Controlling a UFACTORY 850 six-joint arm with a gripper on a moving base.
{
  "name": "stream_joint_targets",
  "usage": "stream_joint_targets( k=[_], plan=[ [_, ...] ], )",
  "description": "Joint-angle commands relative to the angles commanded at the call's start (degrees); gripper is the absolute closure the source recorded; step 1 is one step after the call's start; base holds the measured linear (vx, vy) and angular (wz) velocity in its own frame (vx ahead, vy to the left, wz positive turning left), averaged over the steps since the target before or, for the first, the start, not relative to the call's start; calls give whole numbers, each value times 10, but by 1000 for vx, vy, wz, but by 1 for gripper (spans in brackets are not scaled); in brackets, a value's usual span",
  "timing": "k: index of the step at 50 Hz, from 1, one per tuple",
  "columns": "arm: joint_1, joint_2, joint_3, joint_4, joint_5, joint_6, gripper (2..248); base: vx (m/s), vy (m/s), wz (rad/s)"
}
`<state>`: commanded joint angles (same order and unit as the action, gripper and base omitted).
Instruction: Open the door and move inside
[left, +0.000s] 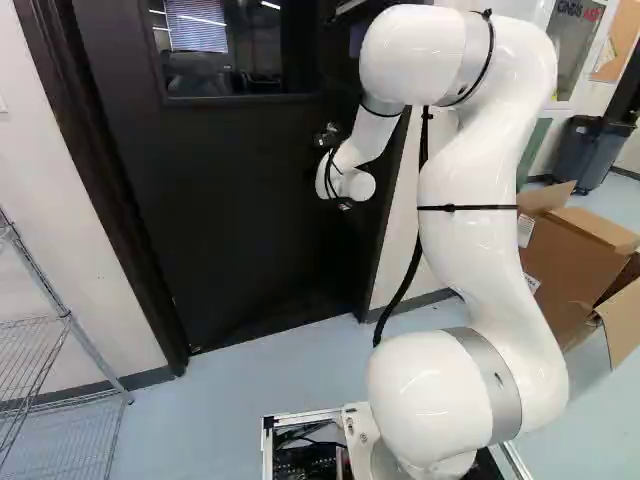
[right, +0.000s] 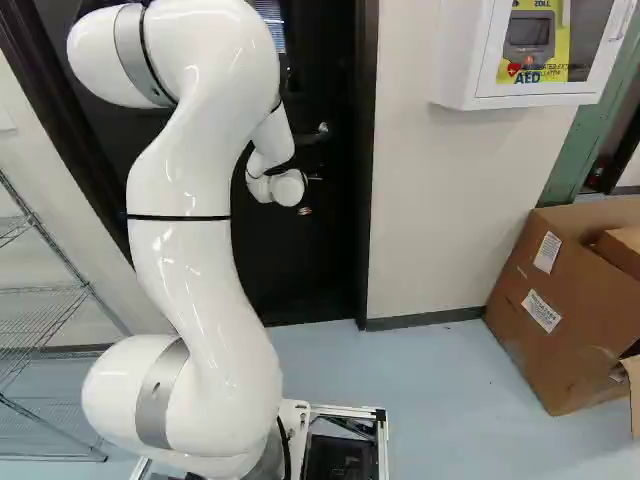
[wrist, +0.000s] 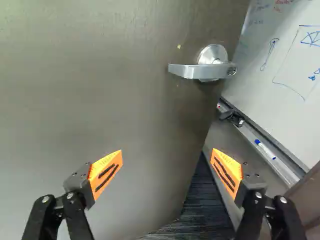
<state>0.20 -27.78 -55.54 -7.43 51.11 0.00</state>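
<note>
1. Door (wrist: 100, 110) straight ahead of the gripper (left: 328, 138), ajar, with a gap along its free edge.
2. Fingers spread wide, orange pads (wrist: 106, 172) well apart from each other.
3. Beyond the fingers, apart from both: silver lever handle (wrist: 195, 71), set on the door near that free edge.
4. Through the gap: whiteboard (wrist: 282, 55) with drawn lines, a marker (wrist: 265, 149) on the ledge (wrist: 277, 167) below, dark striped floor (wrist: 202, 215) lower down.
5. Behind the gripper: white arm (left: 475, 180), bent and reaching toward the door, with a window (left: 240, 45) high in the door at the upper left of the left base view.
6. Farther out: wire rack (left: 75, 325) at the left of both base views; opened cardboard box (right: 545, 310) at the right of both; white wall cabinet (right: 455, 55) above and left of the box in the right base view.
</note>
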Motion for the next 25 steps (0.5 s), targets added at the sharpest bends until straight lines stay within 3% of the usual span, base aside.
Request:
stream_joint_targets(
  k=[25],
  plan=[
    [0,66,83,42,0,0,3,0,0,0]
  ],
)
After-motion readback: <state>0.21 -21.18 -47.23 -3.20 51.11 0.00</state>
